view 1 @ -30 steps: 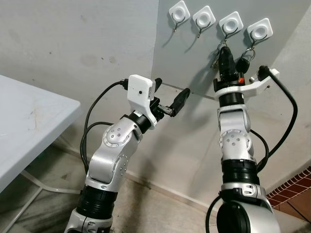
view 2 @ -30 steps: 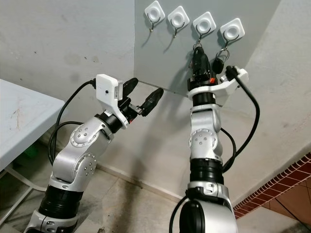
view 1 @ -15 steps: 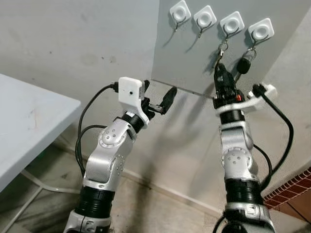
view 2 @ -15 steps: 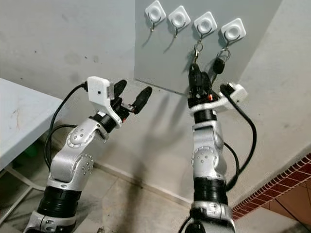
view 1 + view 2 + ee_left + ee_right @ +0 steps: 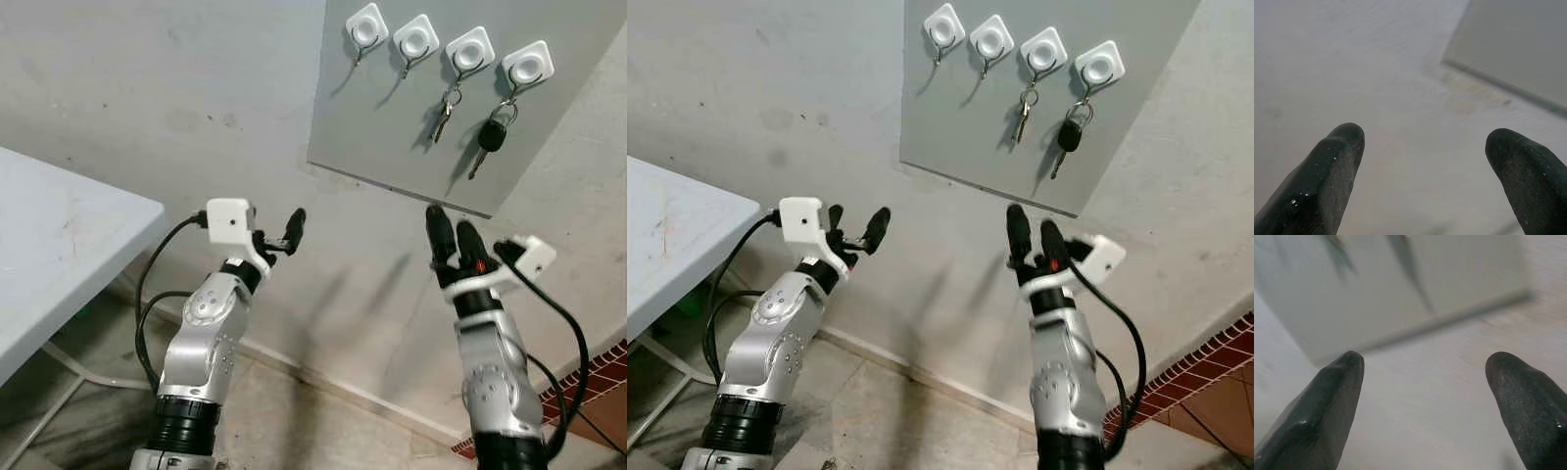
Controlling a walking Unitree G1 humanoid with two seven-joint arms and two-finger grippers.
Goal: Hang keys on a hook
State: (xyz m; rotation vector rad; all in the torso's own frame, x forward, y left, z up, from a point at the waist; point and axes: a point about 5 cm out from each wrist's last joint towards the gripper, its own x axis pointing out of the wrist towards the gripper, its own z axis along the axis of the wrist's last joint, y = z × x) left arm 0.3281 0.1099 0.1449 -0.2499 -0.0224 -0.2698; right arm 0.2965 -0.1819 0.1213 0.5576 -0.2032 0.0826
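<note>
A grey board (image 5: 387,127) on the wall carries several white hooks. A silver key (image 5: 443,116) hangs from the third hook (image 5: 470,51). A black-headed key (image 5: 490,135) hangs from the fourth hook (image 5: 527,66). The first hook (image 5: 366,26) and the second hook (image 5: 415,39) are bare. My right gripper (image 5: 450,227) points up below the board's lower edge, open and holding nothing. My left gripper (image 5: 857,221) is raised to the left of the board, lower than it, also open and holding nothing. Both wrist views look at the wall between spread fingertips (image 5: 1339,156) (image 5: 1337,391).
A white table (image 5: 59,245) juts in from the left, its corner close to my left arm. The wall stands right in front of me. A strip of red brick (image 5: 602,377) shows at the lower right, and the floor runs along the wall's base.
My right gripper has dropped from the third hook to below the board, leaving the silver key hanging there. My left arm has also lowered and drawn back.
</note>
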